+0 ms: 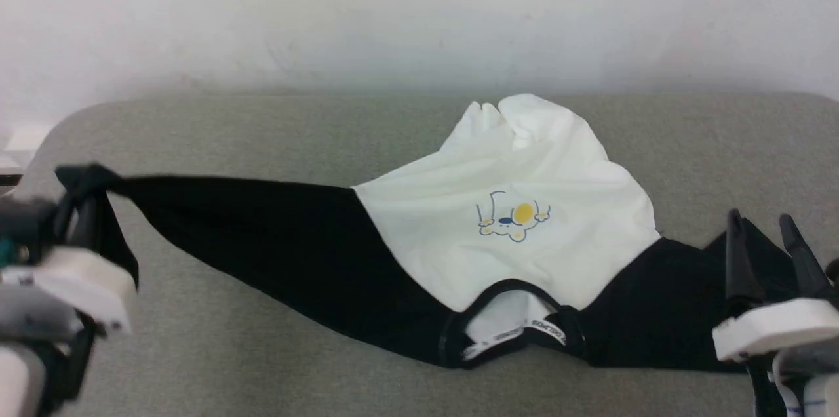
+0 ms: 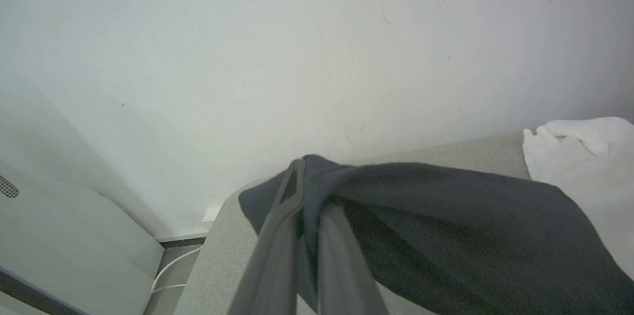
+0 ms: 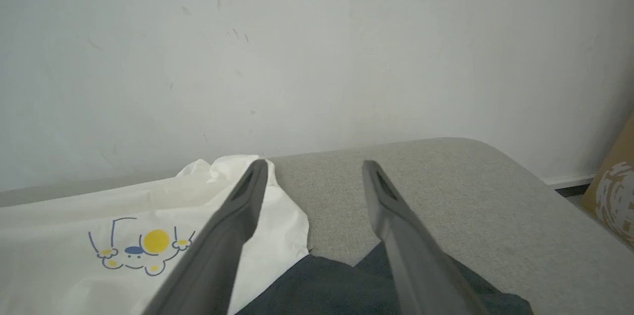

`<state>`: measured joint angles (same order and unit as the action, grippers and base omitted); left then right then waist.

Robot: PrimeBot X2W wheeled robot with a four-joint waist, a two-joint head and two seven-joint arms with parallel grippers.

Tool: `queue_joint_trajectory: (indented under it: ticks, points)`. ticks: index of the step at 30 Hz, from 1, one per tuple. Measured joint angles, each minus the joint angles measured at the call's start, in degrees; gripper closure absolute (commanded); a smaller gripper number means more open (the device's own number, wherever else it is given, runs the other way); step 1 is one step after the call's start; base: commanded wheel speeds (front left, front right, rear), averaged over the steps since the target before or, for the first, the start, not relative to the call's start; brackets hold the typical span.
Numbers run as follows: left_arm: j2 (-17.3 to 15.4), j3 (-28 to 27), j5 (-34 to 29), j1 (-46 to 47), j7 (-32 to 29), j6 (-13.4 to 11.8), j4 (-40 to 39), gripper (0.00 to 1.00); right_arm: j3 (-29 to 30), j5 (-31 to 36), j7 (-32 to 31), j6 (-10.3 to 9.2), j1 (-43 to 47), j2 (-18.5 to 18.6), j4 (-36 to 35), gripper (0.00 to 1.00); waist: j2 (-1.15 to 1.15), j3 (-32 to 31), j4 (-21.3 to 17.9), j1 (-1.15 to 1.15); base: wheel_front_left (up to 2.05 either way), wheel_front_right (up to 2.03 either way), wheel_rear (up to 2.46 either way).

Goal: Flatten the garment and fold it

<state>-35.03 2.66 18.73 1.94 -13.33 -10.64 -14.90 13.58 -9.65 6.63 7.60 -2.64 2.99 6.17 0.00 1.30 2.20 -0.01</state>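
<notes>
Head view: garment (image 1: 426,227) neck label (image 1: 518,333) writing unreadable.

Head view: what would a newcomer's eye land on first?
The white garment with its cartoon print lies in the middle of the grey cushion. One black sleeve stretches left, pinched in the shut left gripper. The right gripper hovers open over the other sleeve, lower right.

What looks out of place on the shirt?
The garment lies askew: its white far end is bunched, one black sleeve is stretched out in the shut left gripper, and the other sleeve lies crumpled beneath the open right gripper.
</notes>
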Motion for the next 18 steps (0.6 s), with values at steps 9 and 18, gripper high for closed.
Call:
queue_joint_trajectory:
  ticks: [9,18]
  points:
    - [-3.88,7.97,-3.01,23.61,-8.16,8.76,18.04,1.0,-5.02,-0.67,1.41,-0.04,-5.02,0.01,0.59,0.0,0.0,5.4,-5.68,0.01,0.0,0.0,0.0]
    - [1.34,16.67,-9.12,42.86,-2.58,13.72,37.13,1.0,-8.91,-1.53,3.78,-0.04,-7.27,-0.02,3.87,0.0,0.0,11.86,-12.29,0.02,0.0,0.0,0.0]
